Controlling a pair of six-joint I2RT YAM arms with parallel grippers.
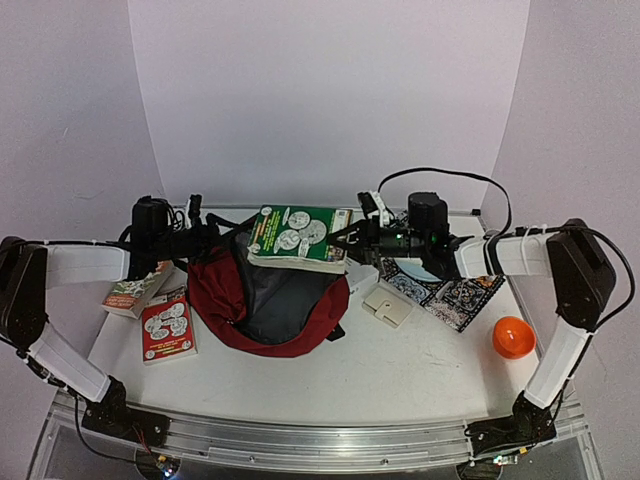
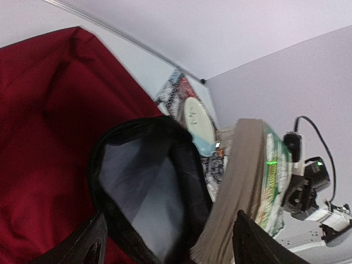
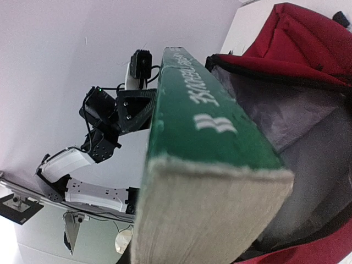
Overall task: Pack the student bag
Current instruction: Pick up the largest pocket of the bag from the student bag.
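Over student bag's [image 1: 225,290] open mouth, right fingers [image 1: 352,238] grip green book [image 1: 297,236], likely to drop it in; left fingers [image 2: 91,245] spread open beside rim.

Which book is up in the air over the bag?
The thick green book, held by the right gripper. The red book and its neighbour lie on the table.

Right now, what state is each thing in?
student bag, main compartment open, lying on the table
green book, closed, held up at the bag's opening
right gripper, shut on the green book
left gripper, open, holding nothing
small cream case, closed, lying flat
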